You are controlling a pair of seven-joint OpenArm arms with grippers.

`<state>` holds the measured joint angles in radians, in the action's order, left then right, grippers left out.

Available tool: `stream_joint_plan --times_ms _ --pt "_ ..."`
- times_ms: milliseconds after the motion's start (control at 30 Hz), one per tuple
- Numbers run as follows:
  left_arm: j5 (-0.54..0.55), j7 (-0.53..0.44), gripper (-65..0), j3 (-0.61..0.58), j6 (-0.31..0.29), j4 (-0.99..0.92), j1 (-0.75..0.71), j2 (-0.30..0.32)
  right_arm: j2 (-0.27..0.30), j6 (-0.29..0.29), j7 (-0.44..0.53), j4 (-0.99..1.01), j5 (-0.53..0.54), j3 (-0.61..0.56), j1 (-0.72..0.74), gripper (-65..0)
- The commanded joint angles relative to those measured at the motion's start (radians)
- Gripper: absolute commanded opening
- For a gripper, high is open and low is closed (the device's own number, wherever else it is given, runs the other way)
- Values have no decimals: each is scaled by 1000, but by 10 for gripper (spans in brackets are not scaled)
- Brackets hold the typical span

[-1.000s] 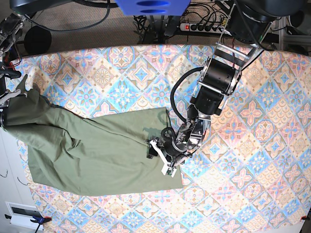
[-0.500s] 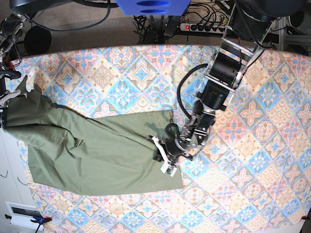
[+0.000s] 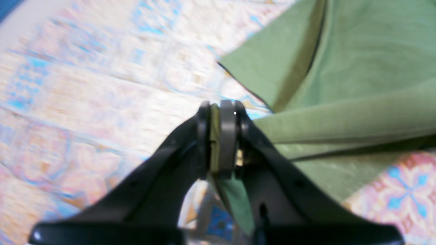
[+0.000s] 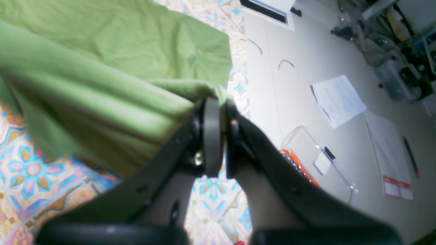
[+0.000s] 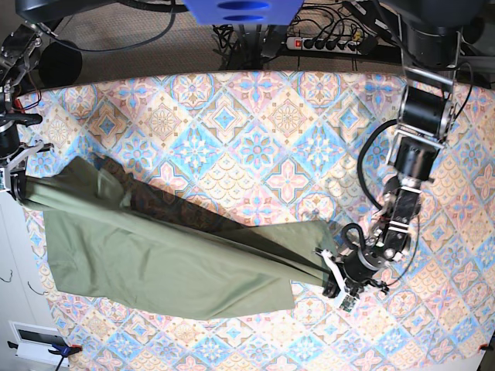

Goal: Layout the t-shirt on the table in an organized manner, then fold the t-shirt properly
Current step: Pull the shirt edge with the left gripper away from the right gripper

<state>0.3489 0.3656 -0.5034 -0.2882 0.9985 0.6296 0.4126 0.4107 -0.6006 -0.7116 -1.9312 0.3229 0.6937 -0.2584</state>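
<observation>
Right gripper [image 5: 17, 184] clamped tight on one end of the t-shirt [image 5: 155, 255] at the left edge of the table [image 5: 255, 116], left gripper [image 5: 334, 276] pinched shut on the other end toward the near right corner, probably to stretch the cloth between them for laying flat. Strung low and diagonal across the near left part of the surface, bottom fold resting on it. Hard to tell hem from shoulder at either grip; neck and sleeves lost in folds, left wrist view blurred.

One t-shirt [image 5: 155, 247], one table [image 5: 255, 124], two end effectors [image 5: 331, 272] [image 5: 15, 182].
</observation>
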Motion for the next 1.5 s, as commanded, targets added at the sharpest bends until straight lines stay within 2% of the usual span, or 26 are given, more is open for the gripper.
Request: stream_joint_plan --times_ms 0,200,300,367,500,600,667,767,833,967,1067,1233,1467 --pt "5 -1 -650 9 5 90 0 35 26 14 8 -14 2 11 9 -648" --pt "-1 86 -650 9 5 511 -196 205 26 14 -13 -14 0 11 -3 -648" --pt "-3 98 -650 10 5 659 -291 269 29 14 -13 -14 0 13 -49 -648" --pt "-4 98 -650 53 5 750 -382 319 29 14 -13 -14 0 13 -83 -648" --pt "-6 98 -650 183 5 883 -555 362 34 14 -13 -12 -1 16 -138 -648" --pt "-15 98 -650 216 5 948 -649 394 35 14 -41 -12 -3 17 -167 -648" --pt "-64 98 -650 233 5 971 -709 403 35 14 -82 -12 -12 19 -172 -648" --pt "-169 91 -650 272 5 986 -818 412 35 14 -138 -12 -101 10 -172 -648" --pt "-231 91 -650 282 5 992 -884 412 29 14 -155 -12 -152 8 -173 -648" --pt "-354 89 -650 276 5 992 -1016 424 34 14 -156 14 -161 -32 -216 -648" --pt "-397 89 -650 274 5 989 -1068 420 35 14 -156 49 -163 -78 -230 -647" --pt "-436 92 -650 265 5 963 -1092 365 37 14 -156 138 -175 -141 -224 -643" --pt "-546 91 -650 156 5 914 -1095 358 32 14 -155 149 -423 -171 -223 -537"
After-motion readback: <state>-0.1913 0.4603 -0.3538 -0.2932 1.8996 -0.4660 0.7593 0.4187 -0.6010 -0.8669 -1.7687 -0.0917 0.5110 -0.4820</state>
